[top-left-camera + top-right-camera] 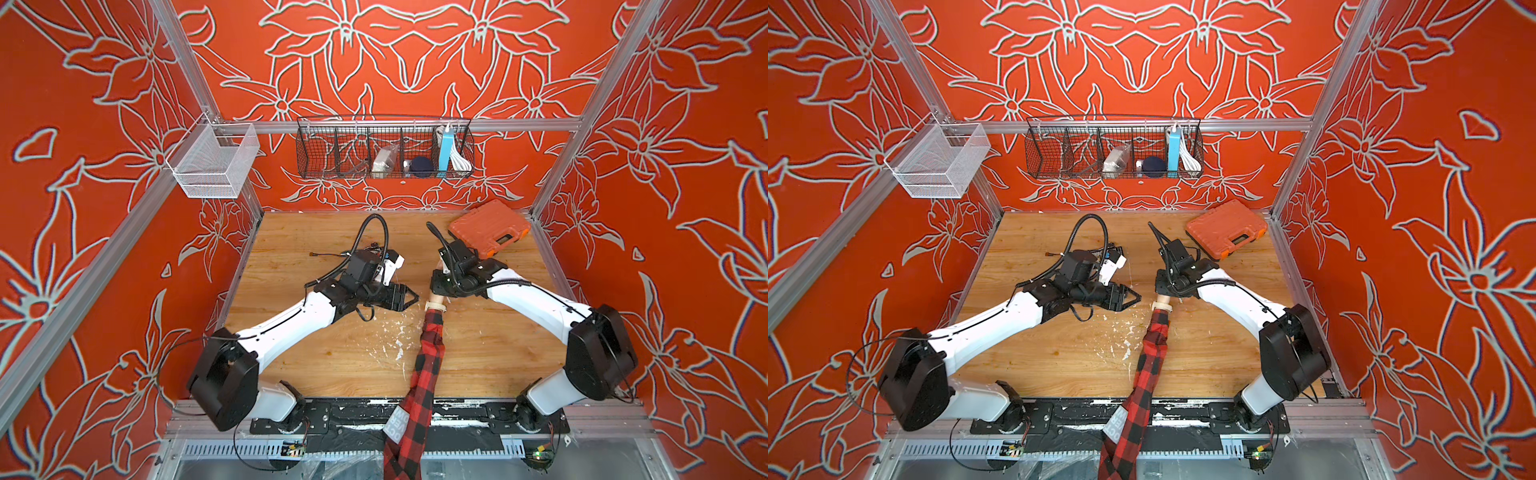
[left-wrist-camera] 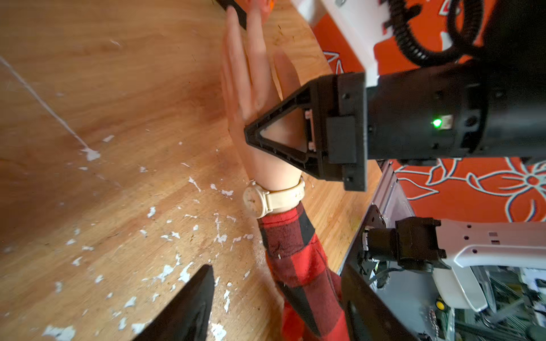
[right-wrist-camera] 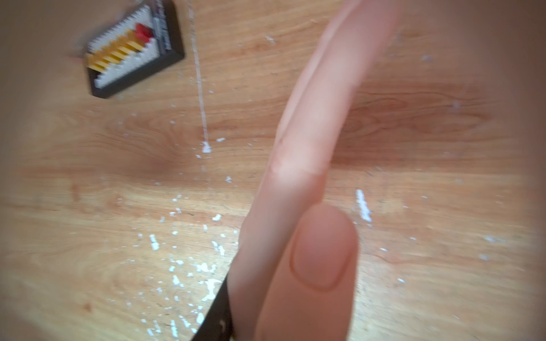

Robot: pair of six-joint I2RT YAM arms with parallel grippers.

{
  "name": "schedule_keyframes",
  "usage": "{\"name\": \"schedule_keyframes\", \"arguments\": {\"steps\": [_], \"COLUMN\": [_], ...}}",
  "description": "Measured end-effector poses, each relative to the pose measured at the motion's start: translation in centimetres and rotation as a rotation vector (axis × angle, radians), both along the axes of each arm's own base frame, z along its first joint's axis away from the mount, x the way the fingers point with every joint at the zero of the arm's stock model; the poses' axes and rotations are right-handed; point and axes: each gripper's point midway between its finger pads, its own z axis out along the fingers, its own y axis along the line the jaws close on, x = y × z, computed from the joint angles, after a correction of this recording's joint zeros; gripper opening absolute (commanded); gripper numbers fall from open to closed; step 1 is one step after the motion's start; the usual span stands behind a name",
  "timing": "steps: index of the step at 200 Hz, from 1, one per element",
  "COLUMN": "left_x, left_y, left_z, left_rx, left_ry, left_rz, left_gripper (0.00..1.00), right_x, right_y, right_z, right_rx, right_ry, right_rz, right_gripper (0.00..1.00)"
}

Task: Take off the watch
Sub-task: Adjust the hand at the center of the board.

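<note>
**Left gripper open at the watch, right gripper holding the hand**

The left gripper [image 1: 415,296] stands with jaws apart and empty, pointing across the desk [image 1: 332,357] toward the wrist. The watch [image 2: 271,199] lies straight ahead of it, strapped round the wrist between the plaid sleeve [image 2: 295,251] and the right gripper [image 2: 251,136]. The right gripper is clamped on the hand [image 2: 248,82] just beyond the strap. The forearm runs front to back, with the strap crossing it. The left arm is free, so it seems best placed to work the strap.
</note>
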Motion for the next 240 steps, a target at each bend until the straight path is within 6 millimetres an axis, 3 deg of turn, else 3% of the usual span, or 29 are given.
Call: {"name": "schedule_keyframes", "arguments": {"steps": [51, 95, 118, 150, 178, 213, 240], "left_x": [0.7, 0.1, -0.3, -0.9, -1.2, -1.3, -0.9], "left_y": [5.5, 8.7, 9.5, 10.3, 10.6, 10.7, 10.3], "left_z": [3.4, 4.5, 5.2, 5.6, 5.3, 4.8, 4.3], "left_rx": [0.077, 0.17, 0.189, 0.211, 0.227, 0.244, 0.245], "left_ry": [-0.13, -0.185, -0.208, -0.225, -0.217, -0.186, -0.159], "left_rz": [0.169, 0.233, 0.243, 0.256, 0.258, 0.253, 0.247], "left_gripper": [0.72, 0.73, 0.73, 0.74, 0.74, 0.74, 0.73], "right_x": [0.4, 0.8, 1.2, 1.9, 2.4, 2.4, 2.2], "right_y": [-1.2, 0.6, 2.1, 4.1, 5.7, 7.1, 7.5], "right_z": [-1.6, -4.2, -4.9, -5.4, -4.4, -3.6, -1.3], "right_rx": [-0.312, -0.493, -0.525, -0.535, -0.492, -0.418, -0.323], "right_ry": [0.058, 0.103, 0.107, 0.101, 0.076, 0.068, 0.029], "right_rz": [0.102, 0.184, 0.21, 0.241, 0.249, 0.261, 0.26], "right_gripper": [0.28, 0.29, 0.32, 0.47, 0.56, 0.57, 0.58]}}
